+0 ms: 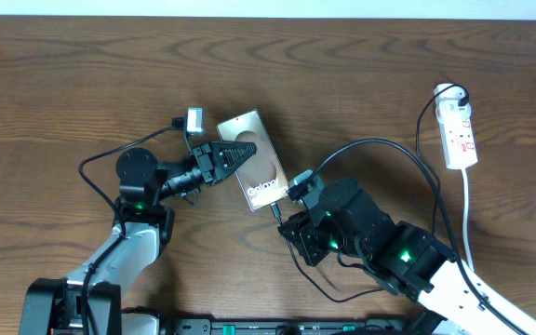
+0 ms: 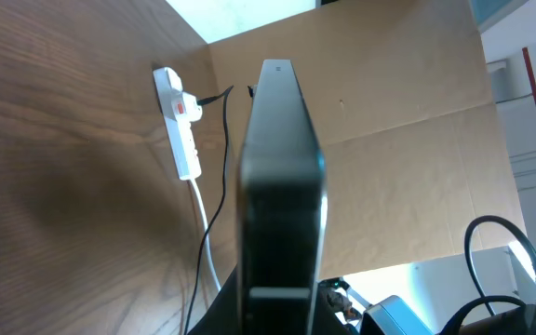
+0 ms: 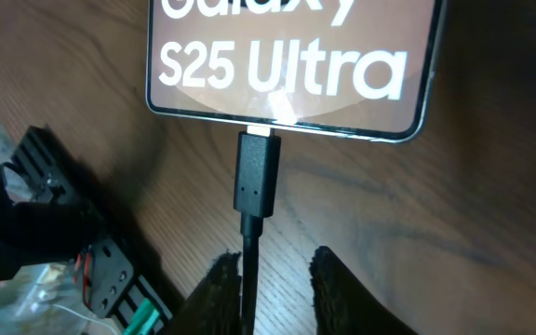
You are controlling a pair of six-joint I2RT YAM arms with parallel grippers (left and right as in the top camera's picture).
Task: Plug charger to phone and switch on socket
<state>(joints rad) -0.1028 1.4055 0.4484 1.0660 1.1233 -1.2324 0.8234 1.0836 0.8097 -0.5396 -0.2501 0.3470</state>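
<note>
The phone (image 3: 287, 56) face reads "S25 Ultra" in white beneath partly cropped "Galaxy" lettering, also legible from overhead.

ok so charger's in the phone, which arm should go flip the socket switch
Probably right. The socket lies far over on the robot's right, and the right gripper stands open around the charger, already plugged into the phone. The left gripper is shut on the phone, holding it.
</note>
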